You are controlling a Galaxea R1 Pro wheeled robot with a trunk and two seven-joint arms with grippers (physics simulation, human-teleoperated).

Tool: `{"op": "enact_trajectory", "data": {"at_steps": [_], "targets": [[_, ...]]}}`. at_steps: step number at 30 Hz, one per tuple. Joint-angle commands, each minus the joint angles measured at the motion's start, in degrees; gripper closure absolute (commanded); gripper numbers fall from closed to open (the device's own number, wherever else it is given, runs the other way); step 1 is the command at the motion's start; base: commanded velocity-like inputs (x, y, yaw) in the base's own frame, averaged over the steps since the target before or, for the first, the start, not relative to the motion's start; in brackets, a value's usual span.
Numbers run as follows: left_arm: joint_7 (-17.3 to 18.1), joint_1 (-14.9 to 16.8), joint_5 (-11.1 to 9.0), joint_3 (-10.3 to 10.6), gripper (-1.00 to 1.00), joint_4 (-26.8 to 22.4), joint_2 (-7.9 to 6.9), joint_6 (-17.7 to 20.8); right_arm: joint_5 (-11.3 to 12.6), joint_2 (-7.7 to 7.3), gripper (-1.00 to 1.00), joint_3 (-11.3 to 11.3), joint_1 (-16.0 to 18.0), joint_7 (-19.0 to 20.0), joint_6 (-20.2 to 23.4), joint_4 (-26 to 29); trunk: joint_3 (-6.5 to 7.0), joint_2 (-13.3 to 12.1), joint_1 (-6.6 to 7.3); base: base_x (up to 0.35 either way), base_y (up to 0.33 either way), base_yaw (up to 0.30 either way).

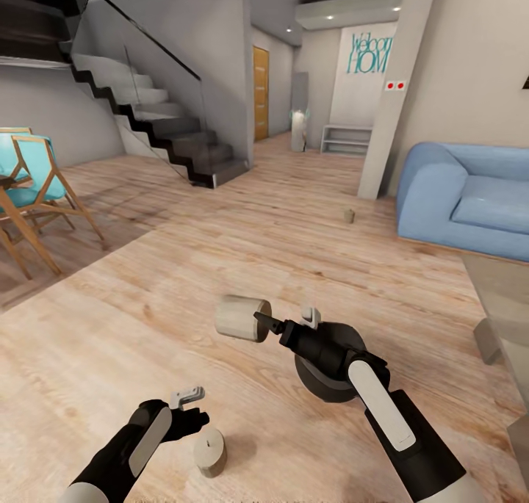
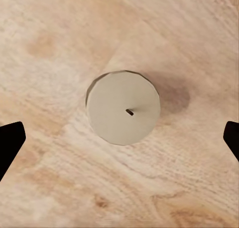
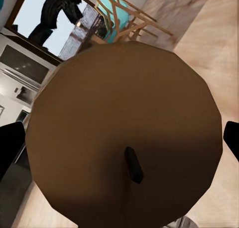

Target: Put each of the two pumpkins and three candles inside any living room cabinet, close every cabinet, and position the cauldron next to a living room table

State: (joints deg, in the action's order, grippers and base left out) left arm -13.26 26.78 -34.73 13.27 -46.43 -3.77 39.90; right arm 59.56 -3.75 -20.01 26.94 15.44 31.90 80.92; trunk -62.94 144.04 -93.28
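Pale wooden floor stretched across the room. Near the robot, a tan candle stood upright on the boards, its wick pointing up. The left gripper hovered just above and beside it; in the left wrist view the candle's round top lay between the two dark fingertips, which stood wide apart and clear of the wax, so that gripper was released.

The right gripper reached out toward the middle of the floor with a second candle at its tip, held sideways off the boards. In the right wrist view that candle's wick end loomed close between the fingertips; the fingers appeared clenched on it, grasping the candle. Under the right forearm sat the black cauldron, on the floor, just right of the held candle.

A third candle stood far off, well apart from the others, near the blue sofa at the right. The glass table showed at the right edge. Teal chairs stood at the left, a staircase beyond them.
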Motion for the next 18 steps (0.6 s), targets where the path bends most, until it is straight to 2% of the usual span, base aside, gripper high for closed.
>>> {"op": "enact_trajectory", "data": {"at_steps": [1, 8, 18], "targets": [[-0.53, 0.03, -0.6, 0.26, -1.0, -0.08, -0.05, 0.09, 0.38, -0.03, 1.0, -0.03, 0.04, 0.03, 0.17, 0.02, -0.28, 0.04, -0.01, 0.0, 0.0, 0.0], [-0.53, 0.03, -0.59, 0.27, -1.0, -0.07, 0.53, 0.09, 0.33, -0.03, 1.0, -0.03, 0.04, 0.03, 0.12, -0.03, -1.83, 0.13, -0.19, 0.0, 0.0, 0.0], [-0.53, 0.03, -0.52, 0.32, -1.0, -0.06, 0.61, 0.05, 0.38, -0.03, 1.0, -0.03, 0.04, 0.03, 0.1, -0.06, -4.05, 0.27, -0.45, 0.0, 0.0, 0.0]]}}
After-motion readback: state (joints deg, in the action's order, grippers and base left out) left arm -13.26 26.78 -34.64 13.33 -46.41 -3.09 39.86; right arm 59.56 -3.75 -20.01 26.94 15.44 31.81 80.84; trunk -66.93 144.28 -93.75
